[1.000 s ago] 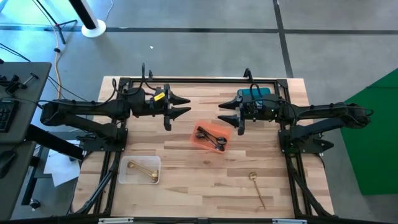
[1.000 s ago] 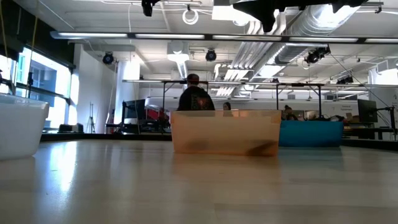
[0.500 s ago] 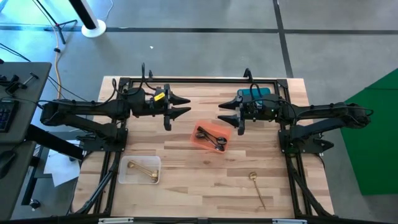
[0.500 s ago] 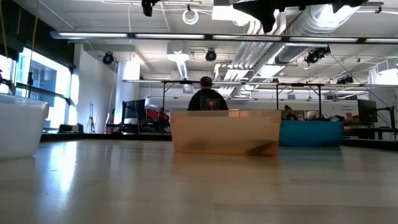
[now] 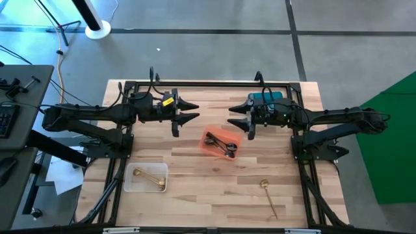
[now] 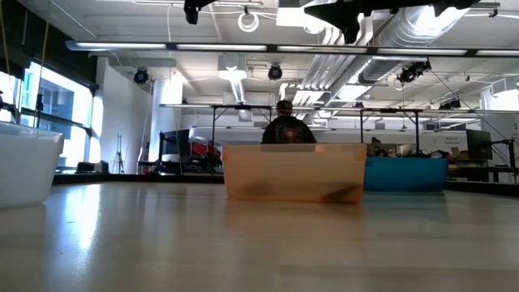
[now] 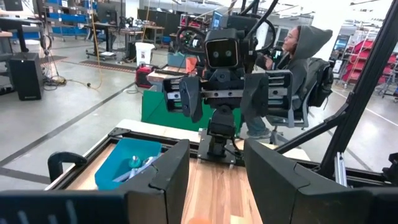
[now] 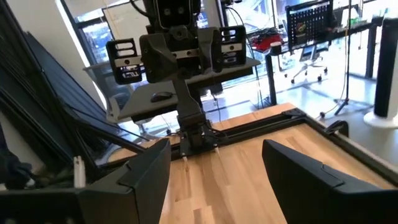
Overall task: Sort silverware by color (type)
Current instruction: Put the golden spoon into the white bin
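I am a two-armed robot looking down on a wooden surface (image 5: pixel 214 175), both arms raised and facing each other across its far half. My left gripper (image 5: pixel 194 110) stands partly spread and empty; my right gripper (image 5: pixel 233 118) stands wide and empty. Most sorting looks done: the orange bin (image 5: pixel 221 143) between my arms holds black silverware (image 5: pixel 221 143), the clear bin (image 5: pixel 147 177) at the near left holds a gold piece (image 5: pixel 149 177), and the blue bin (image 5: pixel 265 97) at the far right holds what looks like silver pieces. One gold spoon (image 5: pixel 268 195) lies loose at the near right, well apart from the clear bin. I judge it the last piece left.
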{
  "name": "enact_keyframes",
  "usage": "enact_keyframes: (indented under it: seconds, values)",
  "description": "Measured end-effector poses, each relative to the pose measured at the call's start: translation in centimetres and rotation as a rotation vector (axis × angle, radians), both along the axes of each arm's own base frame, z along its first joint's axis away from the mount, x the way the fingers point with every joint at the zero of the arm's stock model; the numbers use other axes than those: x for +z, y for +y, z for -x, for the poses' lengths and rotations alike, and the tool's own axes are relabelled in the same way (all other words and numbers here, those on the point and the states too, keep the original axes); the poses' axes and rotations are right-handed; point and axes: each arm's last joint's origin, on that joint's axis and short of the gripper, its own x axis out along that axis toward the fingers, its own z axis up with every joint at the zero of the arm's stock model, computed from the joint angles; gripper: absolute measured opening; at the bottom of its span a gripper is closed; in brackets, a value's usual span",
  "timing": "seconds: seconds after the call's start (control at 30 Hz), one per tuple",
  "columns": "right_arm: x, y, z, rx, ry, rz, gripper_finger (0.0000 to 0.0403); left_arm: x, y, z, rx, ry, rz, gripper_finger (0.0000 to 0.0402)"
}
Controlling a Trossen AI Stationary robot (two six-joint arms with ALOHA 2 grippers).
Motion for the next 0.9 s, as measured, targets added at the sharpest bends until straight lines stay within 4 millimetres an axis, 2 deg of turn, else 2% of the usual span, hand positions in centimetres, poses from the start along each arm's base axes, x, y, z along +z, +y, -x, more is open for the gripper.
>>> enact_keyframes:
  seconds: [0.2,0.3,0.4,0.5,0.6,0.77,0.9]
  values:
    - [-0.1,0.1,0.0,0.034,-0.002,-0.191,0.0239,0.0,0.0,0.0,0.0,0.0,0.0,0.0145]
    - [-0.1,0.5,0.1,0.139,0.027,-0.347,0.0239,0.0,0.0,0.0,0.0,-0.001,0.0,0.0145]
    - [-1.0,1.4,0.2,0.261,0.154,-0.56,0.0239,0.1,0.0,0.0,0.0,-0.007,0.0,0.0145]
    - [-2.3,3.4,0.6,0.367,0.37,-0.774,0.0239,0.1,0.0,0.0,0.0,-0.007,0.0,0.0145]
    - [-3.8,6.2,1.5,0.383,0.612,-0.917,0.0239,0.1,0.0,0.0,0.0,-0.007,0.0,0.0145]
    - [-6.4,10.7,3.7,0.216,0.962,-1.055,0.0239,0.1,0.0,0.0,-0.001,-0.003,-0.03,0.0145]
    - [-8.1,13.6,5.1,0.016,1.12,-1.167,0.0239,0.1,0.0,0.0,-0.001,0.001,-0.058,0.0145]
